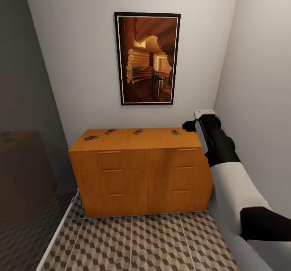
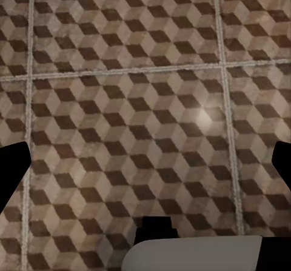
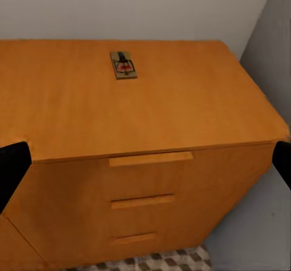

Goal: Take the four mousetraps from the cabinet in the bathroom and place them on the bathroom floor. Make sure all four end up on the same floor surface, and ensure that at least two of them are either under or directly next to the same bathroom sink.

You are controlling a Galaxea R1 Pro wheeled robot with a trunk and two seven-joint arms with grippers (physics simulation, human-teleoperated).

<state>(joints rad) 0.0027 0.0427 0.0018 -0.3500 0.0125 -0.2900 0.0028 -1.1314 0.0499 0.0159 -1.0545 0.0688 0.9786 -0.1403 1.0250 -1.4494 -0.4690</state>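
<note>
Cabinet: orange-brown wood. Mousetraps: tan board, dark wire, red mark. Floor: brown, beige and white cube-pattern tiles, pale grout. Wall: pale grey. Picture: black frame, amber-brown interior.

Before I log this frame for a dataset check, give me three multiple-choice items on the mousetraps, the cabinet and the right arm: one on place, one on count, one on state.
1. Where do the small brown wooden mousetraps lie?
A. on the tiled floor
B. on top of the orange-brown wooden cabinet
C. in an open drawer

2. How many traps show in the head view?
A. two
B. three
C. four

3. How are the cabinet's drawers?
A. all shut
B. one pulled out
C. all removed

Answers: 1 B, all sit on the cabinet's top; 2 C, four lie in a row; 3 A, every front sits flush, and the right gripper hovers near the rightmost trap, touching nothing.
</note>
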